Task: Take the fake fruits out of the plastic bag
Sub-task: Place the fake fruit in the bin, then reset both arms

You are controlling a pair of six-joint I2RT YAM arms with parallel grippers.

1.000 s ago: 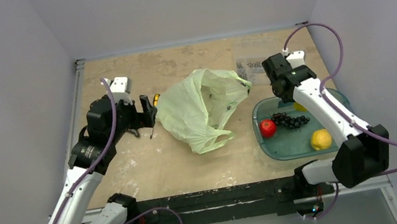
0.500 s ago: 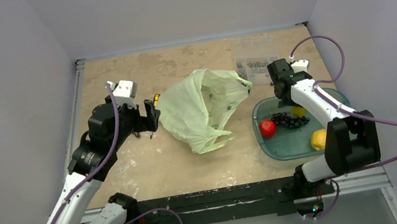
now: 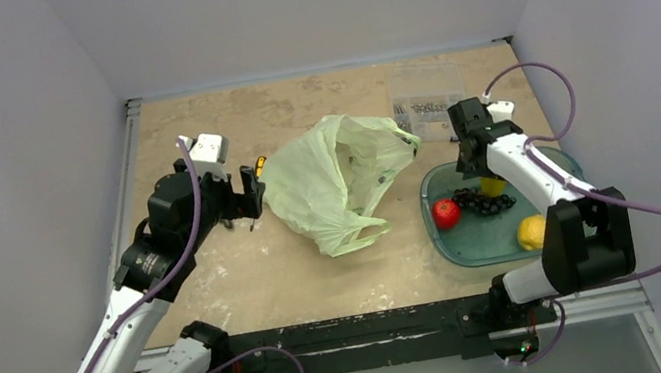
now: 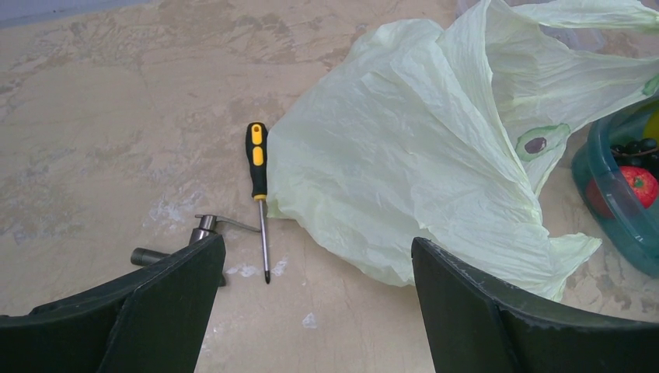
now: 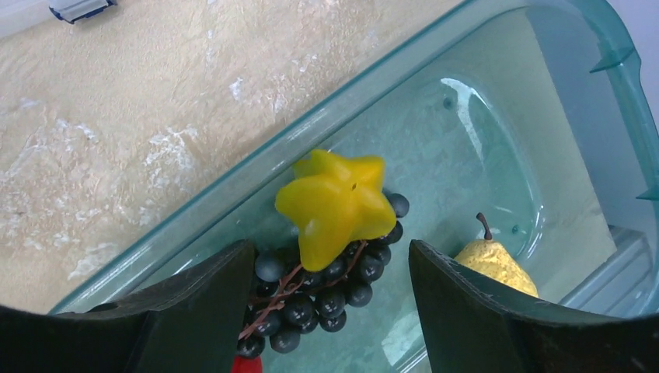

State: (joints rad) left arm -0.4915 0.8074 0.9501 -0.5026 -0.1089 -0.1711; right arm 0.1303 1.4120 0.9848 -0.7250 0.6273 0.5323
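right gripper [image 5: 330, 280] gapes over the teal tub [image 5: 373, 101], yellow fruit [image 5: 336, 203] seemingly atop the grape bunch [image 5: 311, 307]. left gripper [image 4: 315, 311] gapes near the plastic bag [image 4: 404, 171].

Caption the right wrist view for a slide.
Open right tool over teal tub, yellow star fruit over grape bunch.

A black-and-yellow-handled screwdriver [image 4: 257, 167] lies on the beige mottled table [image 4: 93, 116], ahead of and between the left fingers [image 4: 163, 311]. A small bent metal tool [image 4: 203, 231] lies just beside it. Below the right fingers [image 5: 482, 311] sits a teal see-through plastic tub [image 5: 435, 155] holding a yellow pear-shaped toy [image 5: 497, 264].
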